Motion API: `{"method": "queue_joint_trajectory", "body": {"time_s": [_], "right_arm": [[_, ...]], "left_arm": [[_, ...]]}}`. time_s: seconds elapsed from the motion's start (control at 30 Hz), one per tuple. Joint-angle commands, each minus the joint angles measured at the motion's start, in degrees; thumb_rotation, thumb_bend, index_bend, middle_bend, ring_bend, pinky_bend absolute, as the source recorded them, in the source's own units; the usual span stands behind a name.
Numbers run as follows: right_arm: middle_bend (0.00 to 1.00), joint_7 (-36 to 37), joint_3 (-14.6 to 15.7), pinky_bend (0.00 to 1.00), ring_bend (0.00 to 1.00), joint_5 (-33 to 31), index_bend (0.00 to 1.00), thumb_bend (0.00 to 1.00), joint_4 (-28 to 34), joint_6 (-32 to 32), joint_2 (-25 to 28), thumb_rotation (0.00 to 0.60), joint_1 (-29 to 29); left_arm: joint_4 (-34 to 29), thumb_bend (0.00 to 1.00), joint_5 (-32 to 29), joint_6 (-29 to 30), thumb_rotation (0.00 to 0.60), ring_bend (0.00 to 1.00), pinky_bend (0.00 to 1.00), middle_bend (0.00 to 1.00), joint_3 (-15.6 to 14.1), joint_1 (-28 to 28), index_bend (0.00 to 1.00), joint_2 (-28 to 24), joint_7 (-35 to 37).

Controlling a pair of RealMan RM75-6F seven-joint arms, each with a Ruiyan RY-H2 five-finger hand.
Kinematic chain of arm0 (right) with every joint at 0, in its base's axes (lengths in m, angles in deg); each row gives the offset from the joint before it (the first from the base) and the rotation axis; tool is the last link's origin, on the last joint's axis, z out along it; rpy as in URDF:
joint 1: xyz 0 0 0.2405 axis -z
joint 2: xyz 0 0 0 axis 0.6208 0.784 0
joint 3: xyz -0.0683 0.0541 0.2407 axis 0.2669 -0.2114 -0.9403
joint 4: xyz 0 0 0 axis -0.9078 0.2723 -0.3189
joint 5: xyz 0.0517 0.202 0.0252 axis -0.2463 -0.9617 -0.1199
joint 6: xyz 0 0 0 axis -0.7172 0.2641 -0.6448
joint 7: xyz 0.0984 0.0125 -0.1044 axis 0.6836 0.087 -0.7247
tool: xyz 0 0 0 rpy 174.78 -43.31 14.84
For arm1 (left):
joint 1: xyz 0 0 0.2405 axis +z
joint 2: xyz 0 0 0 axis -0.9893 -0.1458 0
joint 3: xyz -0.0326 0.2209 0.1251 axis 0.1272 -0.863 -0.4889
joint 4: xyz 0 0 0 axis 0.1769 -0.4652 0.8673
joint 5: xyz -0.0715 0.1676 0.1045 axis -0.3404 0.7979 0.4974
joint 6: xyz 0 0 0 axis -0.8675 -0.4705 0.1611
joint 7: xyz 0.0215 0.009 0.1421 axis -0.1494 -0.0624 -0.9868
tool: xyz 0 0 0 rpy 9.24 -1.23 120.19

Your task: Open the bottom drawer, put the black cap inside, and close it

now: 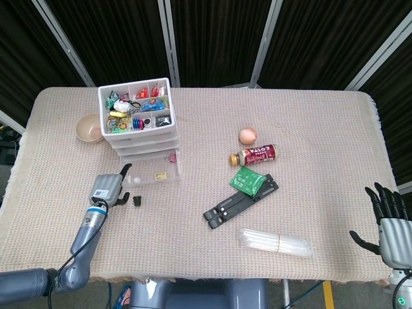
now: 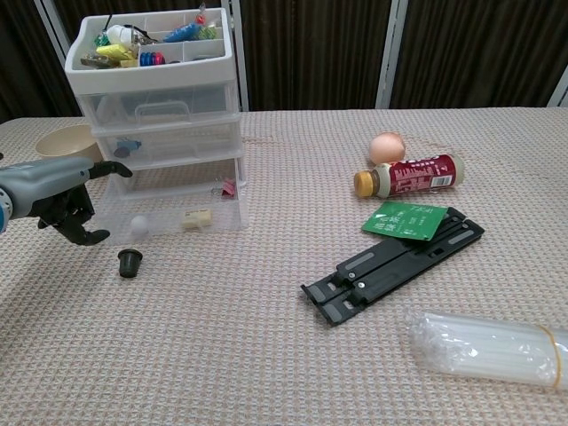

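The white drawer unit (image 1: 138, 122) (image 2: 155, 89) stands at the table's back left. Its clear bottom drawer (image 1: 152, 174) (image 2: 173, 217) is pulled out toward the front, with a white ball, a small beige piece and a pink clip inside. The black cap (image 1: 137, 200) (image 2: 130, 262) stands upright on the cloth just in front of the drawer's left corner. My left hand (image 1: 109, 188) (image 2: 62, 197) hovers left of the drawer and the cap, fingers spread, holding nothing. At the front right edge my right hand (image 1: 389, 220) is open and empty; only the head view shows it.
A beige bowl (image 1: 89, 127) sits left of the drawer unit. Mid-table lie an egg (image 1: 248, 136), a red-labelled bottle (image 1: 255, 155), a green packet (image 1: 247, 179) on a black folding stand (image 1: 238, 201), and a clear tube of straws (image 1: 275, 243).
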Motion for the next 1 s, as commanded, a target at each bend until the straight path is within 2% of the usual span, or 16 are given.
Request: {"method": "queue_joint_trajectory", "body": {"time_s": [0.03, 0.2, 0.3, 0.4, 0.5, 0.57, 0.83, 1.0], "right_arm": [[0.00, 0.0, 0.0, 0.00, 0.00, 0.0, 0.08, 0.07, 0.0, 0.0, 0.0, 0.600, 0.0], [0.00, 0.0, -0.1, 0.00, 0.00, -0.1, 0.08, 0.07, -0.1, 0.1, 0.0, 0.600, 0.0], [0.00, 0.2, -0.1, 0.00, 0.00, -0.2, 0.08, 0.07, 0.0, 0.1, 0.0, 0.600, -0.1], [0.00, 0.1, -0.1, 0.00, 0.00, -0.2, 0.08, 0.07, 0.0, 0.1, 0.0, 0.600, -0.1], [0.00, 0.1, -0.1, 0.00, 0.00, -0.1, 0.08, 0.07, 0.1, 0.1, 0.0, 0.600, -0.1], [0.00, 0.0, -0.1, 0.00, 0.00, 0.0, 0.08, 0.07, 0.1, 0.0, 0.0, 0.600, 0.0], [0.00, 0.1, -0.1, 0.00, 0.00, -0.2, 0.08, 0.07, 0.2, -0.1, 0.0, 0.600, 0.0], [0.00, 0.2, -0.1, 0.00, 0.00, -0.1, 0.08, 0.06, 0.2, 0.1, 0.0, 0.600, 0.0]], "left_arm": [[-0.1, 0.20, 4.3, 1.0, 0.600, 0.81, 0.71, 0.88, -1.2, 0.3, 0.06, -0.8, 0.4], [-1.7, 0.19, 14.6, 3.4, 0.600, 0.80, 0.71, 0.88, -4.9, 1.1, 0.15, -3.0, 0.3], [-2.9, 0.19, 22.9, 5.3, 0.600, 0.82, 0.71, 0.89, -8.6, 2.5, 0.23, -5.0, 1.5], [-4.1, 0.20, 28.0, 6.8, 0.600, 0.85, 0.72, 0.93, -11.0, 3.9, 0.38, -6.4, 3.3], [-4.9, 0.22, 29.9, 7.1, 0.600, 0.86, 0.72, 0.95, -12.3, 4.9, 0.45, -7.2, 4.3], [-5.3, 0.23, 30.3, 6.9, 0.600, 0.87, 0.73, 0.96, -12.8, 5.3, 0.46, -7.5, 4.5], [-4.5, 0.23, 27.6, 4.7, 0.600, 0.89, 0.75, 0.99, -12.5, 5.7, 0.40, -6.9, 1.7], [-1.8, 0.23, 26.9, 4.1, 0.600, 0.90, 0.76, 1.00, -11.8, 5.3, 0.38, -5.6, -1.1]]}}
